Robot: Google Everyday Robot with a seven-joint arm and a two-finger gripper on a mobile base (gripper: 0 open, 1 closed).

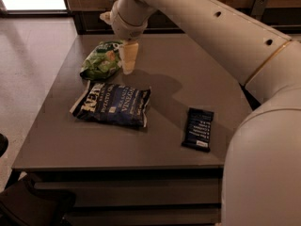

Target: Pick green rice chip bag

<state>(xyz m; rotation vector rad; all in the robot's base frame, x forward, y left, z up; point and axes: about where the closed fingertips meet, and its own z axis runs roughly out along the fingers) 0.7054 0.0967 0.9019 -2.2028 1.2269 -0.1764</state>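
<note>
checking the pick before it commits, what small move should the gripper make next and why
Probably a short shift over the green bag's middle, then down. The gripper hangs at the bag's edge, not above its centre, and the bag lies on the table, not yet lifted. The blue chip bag lies close in front, so keep the move small.

Grey table, pale tiled floor

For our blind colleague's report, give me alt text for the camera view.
A robot's end effector hangs at the right edge of a green snack bag on the far side of a table. Nearer lie a blue chip bag and a dark bar packet.
</note>
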